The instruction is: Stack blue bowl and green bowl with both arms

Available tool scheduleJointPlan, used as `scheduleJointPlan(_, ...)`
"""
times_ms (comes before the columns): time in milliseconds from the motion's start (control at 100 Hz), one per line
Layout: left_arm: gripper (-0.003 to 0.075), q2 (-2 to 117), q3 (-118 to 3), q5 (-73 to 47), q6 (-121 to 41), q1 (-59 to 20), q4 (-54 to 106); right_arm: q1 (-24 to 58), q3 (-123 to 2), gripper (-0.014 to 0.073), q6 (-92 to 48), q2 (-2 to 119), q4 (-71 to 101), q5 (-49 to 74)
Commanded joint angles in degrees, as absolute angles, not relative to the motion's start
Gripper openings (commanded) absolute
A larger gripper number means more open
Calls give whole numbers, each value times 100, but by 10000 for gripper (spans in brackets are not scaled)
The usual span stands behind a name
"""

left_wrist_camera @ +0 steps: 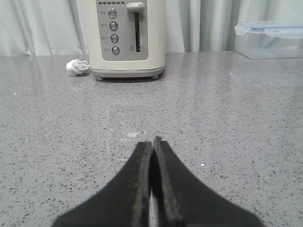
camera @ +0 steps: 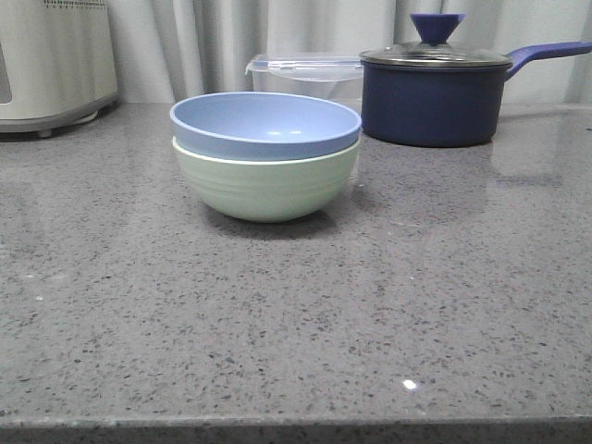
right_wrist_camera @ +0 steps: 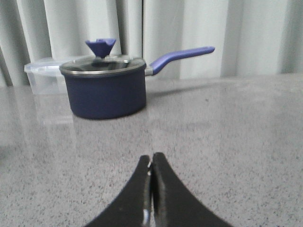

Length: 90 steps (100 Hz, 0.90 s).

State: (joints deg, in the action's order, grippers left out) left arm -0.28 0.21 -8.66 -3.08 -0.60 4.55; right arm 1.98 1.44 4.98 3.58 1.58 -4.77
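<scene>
The blue bowl (camera: 265, 124) sits nested in the green bowl (camera: 265, 185) on the counter (camera: 296, 314), saucepan (camera: 435, 92) off at 2 o'clock from them. Left gripper (left_wrist_camera: 152, 144) and right gripper (right_wrist_camera: 151, 161) both have fingers pressed together, holding nothing.

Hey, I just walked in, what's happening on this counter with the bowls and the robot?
Nothing is being handled right now. The blue bowl sits nested inside the green bowl on the grey counter, so the stack looks done. Neither arm shows in the front view. The left gripper is shut and empty, facing a cream toaster. The right gripper is also shut and empty, facing the navy lidded saucepan, with a clear plastic container behind it.
</scene>
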Motion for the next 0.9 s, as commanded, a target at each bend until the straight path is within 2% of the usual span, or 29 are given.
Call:
scheduleJointPlan(0,-20,-227,246,-453,-256,-51,497,166,157,-80,506,177,117,-891)
scheduleJointPlan(120,-20,-227,246,-453,-256,-51,497,166,157,-80,506,-183,117,-717)
scheduleJointPlan(890,-20,-217,246,-453,-256,-51,497,166,157,-80,506,-165,117,-429)
